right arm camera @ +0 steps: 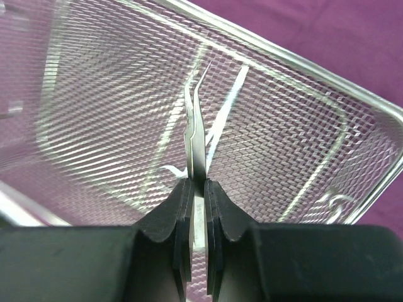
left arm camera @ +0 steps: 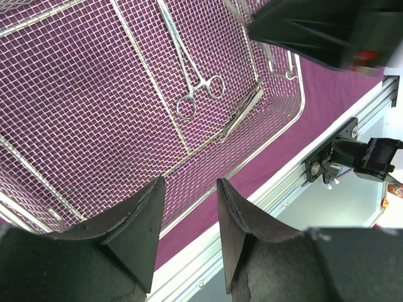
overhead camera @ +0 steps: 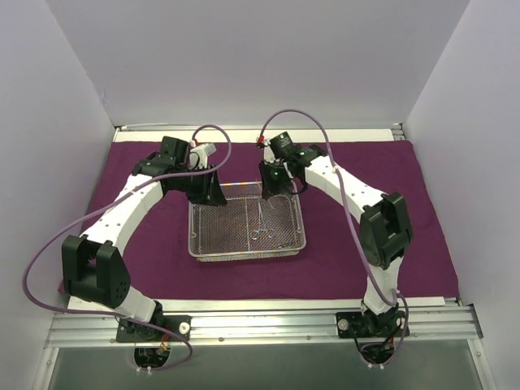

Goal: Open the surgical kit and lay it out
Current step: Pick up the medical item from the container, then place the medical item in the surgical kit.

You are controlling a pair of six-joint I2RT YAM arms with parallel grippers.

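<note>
The dark purple cloth wrap (overhead camera: 366, 175) lies spread flat over the table. The silver wire-mesh tray (overhead camera: 201, 244) stands on it at the centre. Scissor-like forceps (overhead camera: 262, 223) lie inside the tray, also seen in the left wrist view (left arm camera: 192, 82), with another thin instrument (left arm camera: 242, 113) beside them. My right gripper (overhead camera: 275, 191) hovers over the tray's far edge, shut on thin silver tweezers (right arm camera: 196, 129) held crosswise in its fingers. My left gripper (overhead camera: 207, 193) is open and empty above the tray's far left corner; its fingers (left arm camera: 141, 217) frame the tray's rim (left arm camera: 189, 211).
A metal rail (overhead camera: 260, 321) runs along the near table edge with both arm bases bolted to it. White walls enclose the left, right and back. The cloth extends well beyond the tray on all sides.
</note>
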